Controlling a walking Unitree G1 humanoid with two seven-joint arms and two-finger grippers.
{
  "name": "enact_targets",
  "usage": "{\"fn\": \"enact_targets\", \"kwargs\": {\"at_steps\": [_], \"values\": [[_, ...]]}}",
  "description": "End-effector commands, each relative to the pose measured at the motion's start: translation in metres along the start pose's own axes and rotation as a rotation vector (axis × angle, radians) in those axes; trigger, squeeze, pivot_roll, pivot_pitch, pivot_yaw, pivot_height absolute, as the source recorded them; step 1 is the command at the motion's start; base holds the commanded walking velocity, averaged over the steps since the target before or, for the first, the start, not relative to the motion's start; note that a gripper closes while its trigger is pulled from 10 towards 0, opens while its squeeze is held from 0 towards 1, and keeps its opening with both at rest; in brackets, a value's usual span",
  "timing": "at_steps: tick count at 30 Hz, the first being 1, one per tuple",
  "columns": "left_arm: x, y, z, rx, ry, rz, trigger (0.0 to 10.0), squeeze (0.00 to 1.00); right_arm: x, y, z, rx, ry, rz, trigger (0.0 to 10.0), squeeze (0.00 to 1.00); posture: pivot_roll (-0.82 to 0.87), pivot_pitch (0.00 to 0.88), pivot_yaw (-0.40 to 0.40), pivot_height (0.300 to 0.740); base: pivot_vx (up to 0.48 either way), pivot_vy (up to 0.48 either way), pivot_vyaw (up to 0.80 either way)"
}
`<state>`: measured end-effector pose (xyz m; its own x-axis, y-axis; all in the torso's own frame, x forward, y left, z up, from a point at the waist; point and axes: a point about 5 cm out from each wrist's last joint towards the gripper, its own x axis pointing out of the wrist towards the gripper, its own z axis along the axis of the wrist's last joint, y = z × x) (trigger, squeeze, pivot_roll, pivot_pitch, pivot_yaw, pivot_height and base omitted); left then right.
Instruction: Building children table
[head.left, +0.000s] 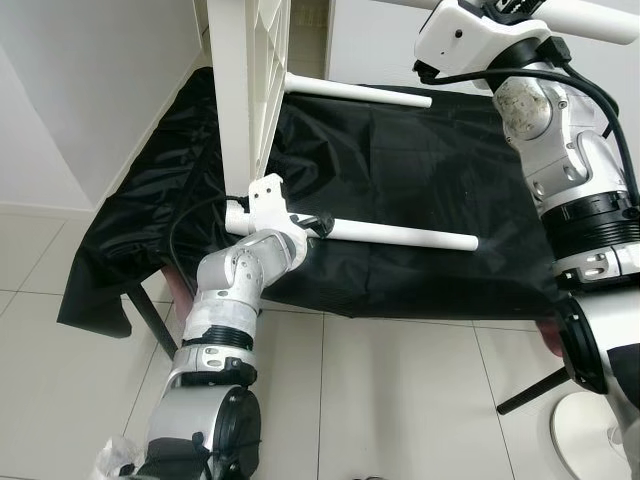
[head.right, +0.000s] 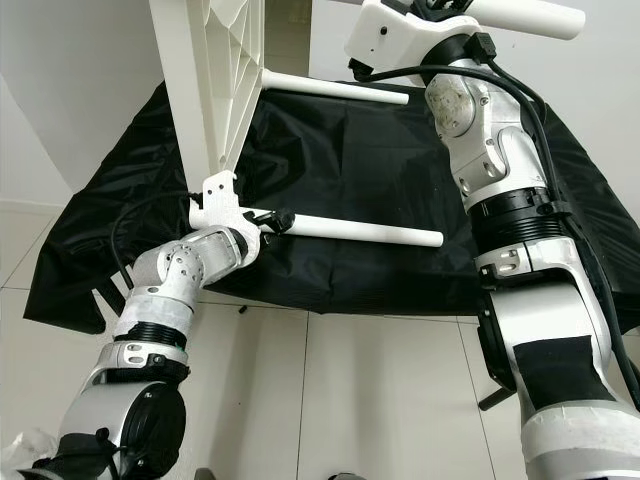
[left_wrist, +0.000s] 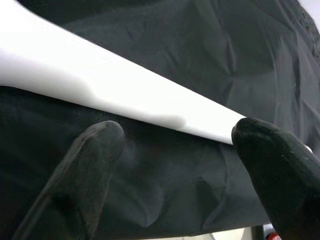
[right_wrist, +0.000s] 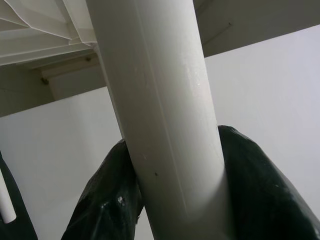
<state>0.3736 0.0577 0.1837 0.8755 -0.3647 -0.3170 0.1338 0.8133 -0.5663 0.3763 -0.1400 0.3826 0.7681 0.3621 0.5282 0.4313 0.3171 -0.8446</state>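
1. The white tabletop (head.left: 245, 90) of the children's table stands on edge over the counter (head.left: 400, 170), which is draped in a black cloth (head.left: 420, 280). Its ribbed underside faces the robot's right.
2. Two white legs stick out sideways from that underside: an upper leg (head.left: 355, 92) and a lower leg (head.left: 400, 235), both running out over the cloth toward the right arm's side.
3. The left hand (head.right: 283, 218) sits low at the near foot of the tabletop, right by the root of the lower leg. The left wrist view shows its fingers (left_wrist: 95, 165) spread apart, with the lower leg passing just beyond the fingertips and the black cloth behind; whether the fingertips touch the leg cannot be told.
4. The right hand (right_wrist: 172, 190) is raised high, well above the counter, and grips a third white leg (head.right: 525, 15). The right wrist view shows both black fingers pressed against the sides of that leg, with the ribbed underside of the tabletop beyond it.
5. The third leg's free end points out past the right hand toward the wall (head.right: 600, 90).
6. Out from the left hand, the lower leg's free end stops short of the counter's near edge, where the cloth hangs over.
7. Below the left hand lies open tiled floor (head.left: 400, 400). A dark counter leg (head.left: 150, 320) slants down beside the left forearm, and a white round base (head.left: 590, 435) stands on the floor near the right arm.
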Motion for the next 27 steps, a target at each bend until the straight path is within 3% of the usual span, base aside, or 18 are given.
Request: {"fn": "enact_targets", "kwargs": {"at_steps": [1, 13, 16, 17, 19, 23, 27], "values": [[0.005, -0.005, -0.006, -0.028, 0.021, 0.007, 10.0, 0.00, 0.004, -0.008, 0.012, 0.056, -0.040, -0.042, 0.0, 0.00, -0.06, 0.068, 0.010, 0.740, 0.000, 0.000, 0.00], [0.018, -0.008, -0.017, -0.133, 0.049, 0.071, 10.0, 0.00, 0.005, -0.016, 0.019, 0.098, -0.052, -0.086, 0.0, 0.00, -0.07, 0.082, 0.014, 0.740, 0.000, 0.000, 0.00], [0.019, -0.008, -0.015, -0.193, 0.033, 0.079, 10.0, 0.00, 0.006, -0.019, 0.020, 0.107, -0.055, -0.101, 0.0, 0.00, -0.07, 0.086, 0.013, 0.740, 0.000, 0.000, 0.00], [0.020, -0.008, -0.010, -0.268, -0.001, 0.083, 10.0, 0.00, 0.007, -0.023, 0.022, 0.133, -0.058, -0.120, 0.0, 0.00, -0.07, 0.086, 0.013, 0.740, 0.000, 0.000, 0.00], [0.021, -0.009, -0.006, -0.321, -0.028, 0.083, 10.0, 0.00, 0.008, -0.026, 0.024, 0.157, -0.058, -0.129, 0.0, 0.00, -0.08, 0.089, 0.010, 0.740, 0.000, 0.000, 0.00], [0.023, -0.010, -0.003, -0.381, -0.051, 0.081, 10.0, 0.00, 0.010, -0.034, 0.026, 0.190, -0.053, -0.153, 0.0, 0.00, -0.08, 0.089, 0.010, 0.740, 0.000, 0.000, 0.00], [0.024, -0.011, -0.002, -0.380, -0.053, 0.087, 10.0, 0.00, 0.010, -0.039, 0.026, 0.200, -0.047, -0.166, 0.0, 0.00, -0.08, 0.092, 0.009, 0.740, 0.000, 0.000, 0.00]]}}
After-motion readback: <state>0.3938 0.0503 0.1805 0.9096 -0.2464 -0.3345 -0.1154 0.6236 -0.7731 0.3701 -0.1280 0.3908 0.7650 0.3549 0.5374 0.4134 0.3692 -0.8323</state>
